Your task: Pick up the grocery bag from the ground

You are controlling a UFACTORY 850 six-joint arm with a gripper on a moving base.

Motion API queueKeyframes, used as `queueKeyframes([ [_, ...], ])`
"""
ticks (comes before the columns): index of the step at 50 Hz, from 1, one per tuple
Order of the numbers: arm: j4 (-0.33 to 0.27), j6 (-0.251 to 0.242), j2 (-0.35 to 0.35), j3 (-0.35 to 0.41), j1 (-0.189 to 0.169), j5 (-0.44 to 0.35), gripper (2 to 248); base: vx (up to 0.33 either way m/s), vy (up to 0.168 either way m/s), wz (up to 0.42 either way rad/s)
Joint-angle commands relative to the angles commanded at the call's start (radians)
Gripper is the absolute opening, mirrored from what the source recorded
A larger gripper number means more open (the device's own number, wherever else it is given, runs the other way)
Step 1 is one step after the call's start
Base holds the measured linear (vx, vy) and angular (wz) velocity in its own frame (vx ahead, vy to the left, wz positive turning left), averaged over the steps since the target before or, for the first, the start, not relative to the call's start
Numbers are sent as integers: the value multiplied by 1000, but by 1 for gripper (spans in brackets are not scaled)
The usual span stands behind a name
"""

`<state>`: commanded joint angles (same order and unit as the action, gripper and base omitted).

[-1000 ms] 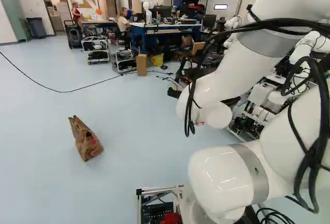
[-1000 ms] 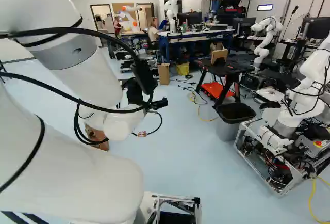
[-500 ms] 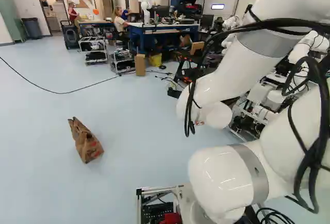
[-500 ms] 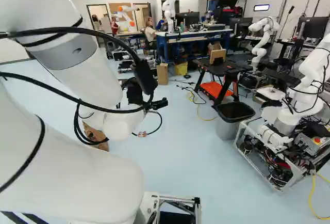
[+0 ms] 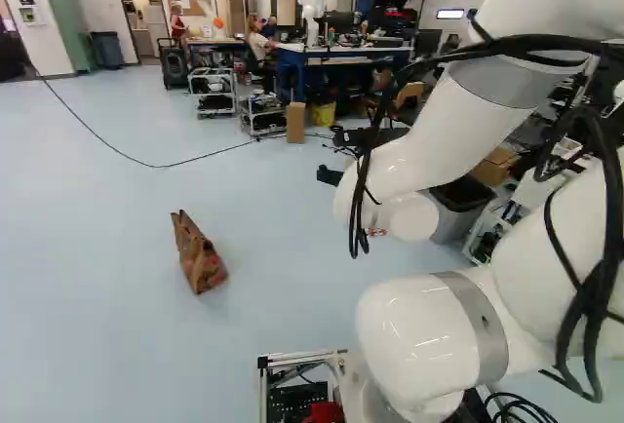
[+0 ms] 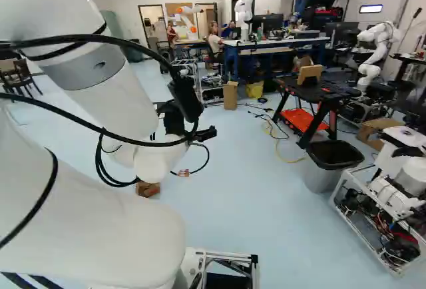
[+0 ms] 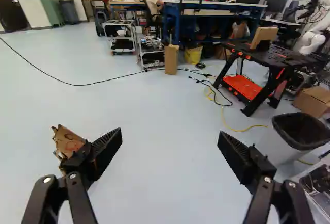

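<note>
Grocery bag (image 5: pixel 200 262) is sitting on the floor (image 5: pixel 88 316), ahead and to my left. My pincer (image 7: pixel 170 133) is hanging released, fingers spread wide, holding nothing. My left finger is partly covering the bag, so it's sitting outside the gap, beyond that finger. Its long axis is slanting in the left base view, narrower end pointing away from my base. I'm judging I'm needing a leftward shift before reaching down. Black cable (image 5: pixel 151 166) is running well beyond.
</note>
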<state>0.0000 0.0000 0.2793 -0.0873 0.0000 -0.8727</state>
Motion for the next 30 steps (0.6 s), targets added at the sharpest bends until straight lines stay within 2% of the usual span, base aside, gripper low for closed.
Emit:
queueKeyframes([
  [20,0,0,0,0,0,0,247,44,216,380],
  [30,0,0,0,0,0,0,247,67,190,296],
])
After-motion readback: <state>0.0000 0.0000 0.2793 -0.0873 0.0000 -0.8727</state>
